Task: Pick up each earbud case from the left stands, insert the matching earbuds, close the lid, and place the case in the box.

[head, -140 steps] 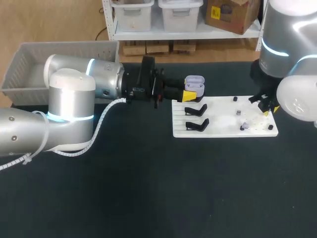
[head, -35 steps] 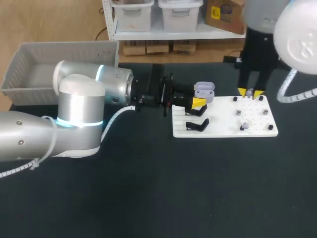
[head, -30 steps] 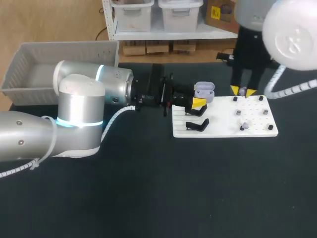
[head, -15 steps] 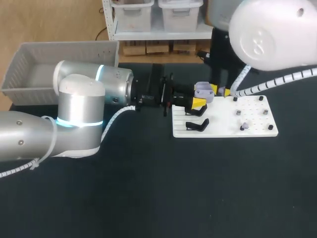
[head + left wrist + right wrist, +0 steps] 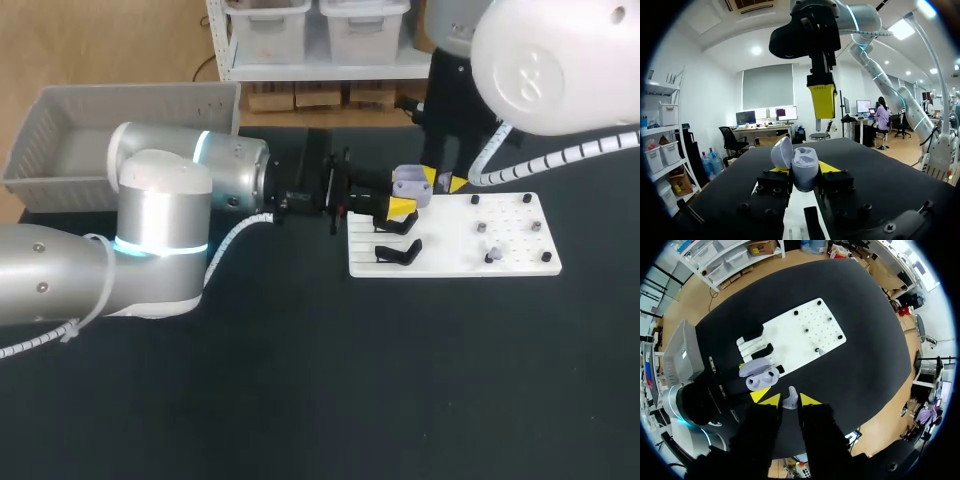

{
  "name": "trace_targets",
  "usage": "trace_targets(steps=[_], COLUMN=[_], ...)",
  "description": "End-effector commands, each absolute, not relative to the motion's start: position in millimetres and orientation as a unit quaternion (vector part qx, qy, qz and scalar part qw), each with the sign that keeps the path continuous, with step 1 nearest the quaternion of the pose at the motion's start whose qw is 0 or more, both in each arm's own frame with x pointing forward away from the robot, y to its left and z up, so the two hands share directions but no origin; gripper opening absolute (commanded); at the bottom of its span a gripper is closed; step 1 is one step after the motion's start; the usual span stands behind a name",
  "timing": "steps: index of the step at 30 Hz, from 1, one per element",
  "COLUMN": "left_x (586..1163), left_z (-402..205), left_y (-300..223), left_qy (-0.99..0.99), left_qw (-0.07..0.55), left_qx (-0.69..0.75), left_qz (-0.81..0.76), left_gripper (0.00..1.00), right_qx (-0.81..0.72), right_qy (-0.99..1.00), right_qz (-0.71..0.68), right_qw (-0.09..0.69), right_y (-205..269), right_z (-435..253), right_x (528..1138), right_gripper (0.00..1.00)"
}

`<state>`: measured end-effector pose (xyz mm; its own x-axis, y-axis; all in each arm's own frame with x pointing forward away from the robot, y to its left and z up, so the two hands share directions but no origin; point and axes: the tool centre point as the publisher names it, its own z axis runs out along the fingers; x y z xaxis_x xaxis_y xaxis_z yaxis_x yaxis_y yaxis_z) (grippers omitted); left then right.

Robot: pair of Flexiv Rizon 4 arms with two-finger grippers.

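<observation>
Now the left gripper [image 5: 803, 170] squeezes the open purple case [image 5: 800, 162] from both sides, just over the white board [image 5: 450, 262]. The right gripper [image 5: 785, 401] pinches one small earbud [image 5: 790, 399] close above the case. It looks like no earbud is in yet. The lid is not shut, and the grey box [image 5: 60, 112], far off, has no case showing.

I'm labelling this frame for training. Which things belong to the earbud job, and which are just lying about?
Job: earbud case in left gripper; earbud in right gripper; spare earbud on white board; grey box.
Lying about: two bare black stands; bare pegs.
</observation>
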<state>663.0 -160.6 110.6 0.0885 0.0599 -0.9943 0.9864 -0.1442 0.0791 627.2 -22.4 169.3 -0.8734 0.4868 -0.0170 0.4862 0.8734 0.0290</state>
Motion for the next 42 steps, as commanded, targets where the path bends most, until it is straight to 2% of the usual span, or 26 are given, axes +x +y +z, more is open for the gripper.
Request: trace_targets(steps=[1,13,42], left_x=[661.8,661.8,661.8], left_z=[110.0,110.0,110.0], left_y=[-160.4,-160.4,-160.4], left_qy=[0.458,0.458,0.458], left_qw=[0.469,0.469,0.469], left_qx=[0.570,0.570,0.570], left_qz=[-0.495,-0.495,-0.495], left_gripper=[0.00,0.00,0.00], right_qx=[0.252,0.310,0.388], right_qy=[0.968,0.950,0.921], right_qz=[0.012,-0.010,-0.036], right_qw=[0.014,0.042,-0.008], right_y=[-23.1,-2.5,6.4], right_z=[169.5,168.0,164.4], right_x=[625.6,635.0,656.2], right_gripper=[0.00,0.00,0.00])
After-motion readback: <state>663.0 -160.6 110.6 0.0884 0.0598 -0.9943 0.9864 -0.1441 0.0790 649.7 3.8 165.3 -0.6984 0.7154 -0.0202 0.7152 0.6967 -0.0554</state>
